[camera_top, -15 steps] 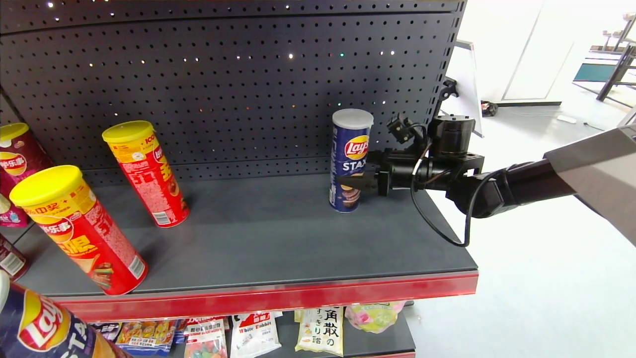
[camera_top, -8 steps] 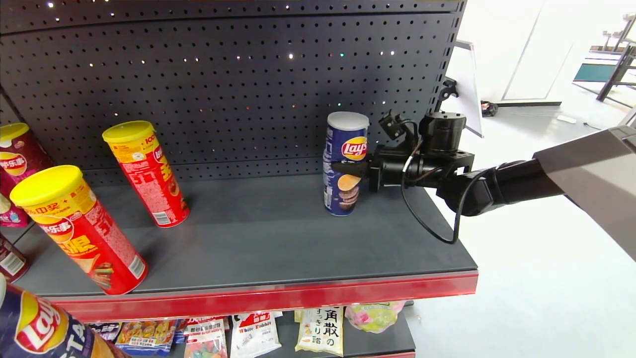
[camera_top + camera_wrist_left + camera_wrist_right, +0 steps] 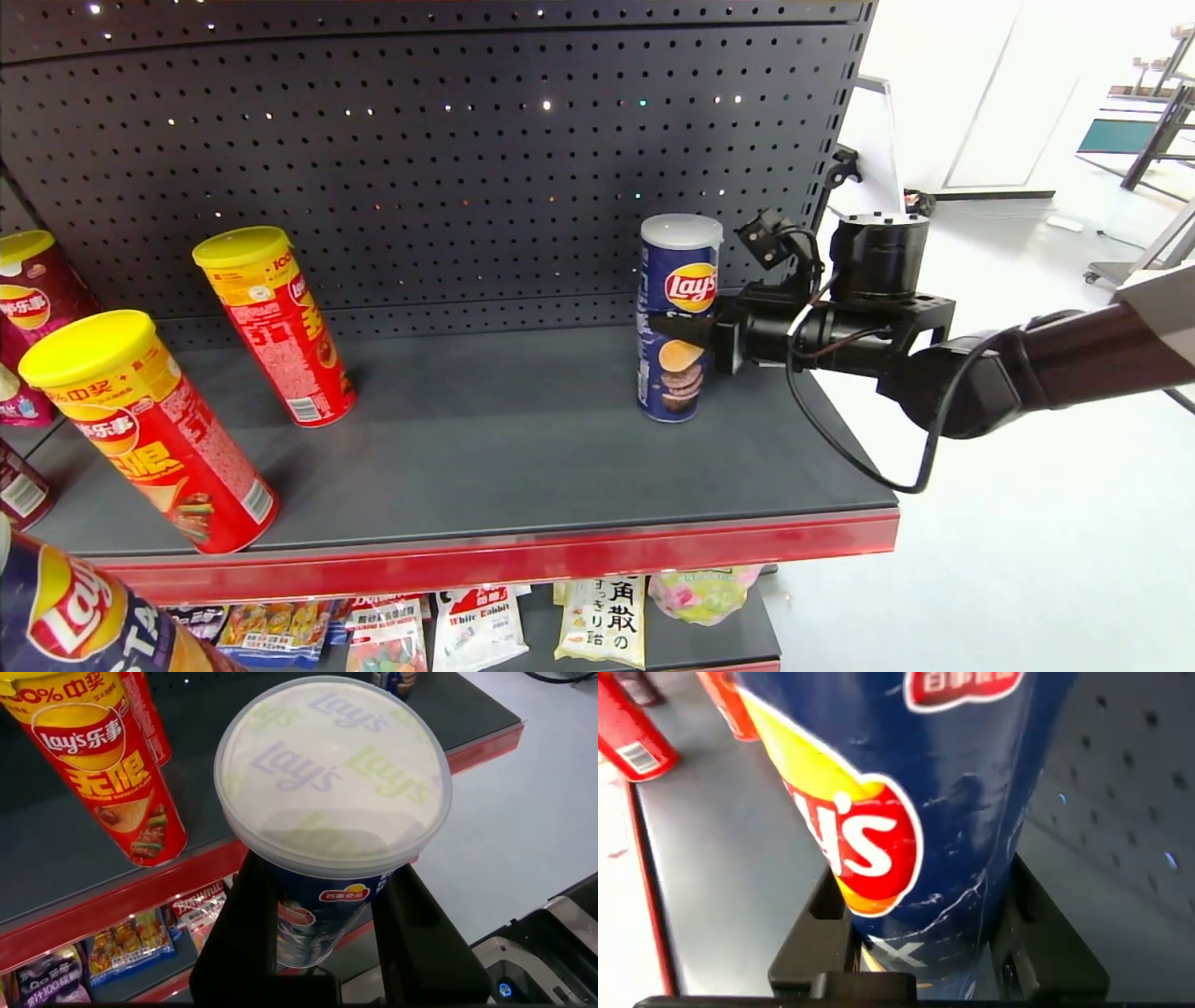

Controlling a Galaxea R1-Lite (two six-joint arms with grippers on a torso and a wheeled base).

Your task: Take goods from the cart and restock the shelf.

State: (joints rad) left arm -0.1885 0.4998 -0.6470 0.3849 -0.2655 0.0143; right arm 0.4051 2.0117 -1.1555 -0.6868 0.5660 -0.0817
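— What's changed in the last sec?

— The right hand (image 3: 686, 331) took the blue can (image 3: 680, 317) a bit toward the shelf's (image 3: 523, 448) left end. Then it went back right, past where it began. So the can's now nearer the shelf's right end. Its label also turned early on, and it's faced the same way since. Nothing else on the shelf moved.

— And the can vs. the hand?

— The hand comes in level from the side toward the shelf's right end. Its fingers are clamped on the can's middle, one per side, approx. just under the logo. The can's upright, pale lid on top, closer to the shelf's back panel than its red front lip. Can't tell if the base touches the board or hangs just above it.

— Other arm?

— The left hand (image 3: 327, 938) is gripping a second blue can (image 3: 332, 775), fingers on both sides below the lid. It's out in front of the shelf's red lip, at the left end.
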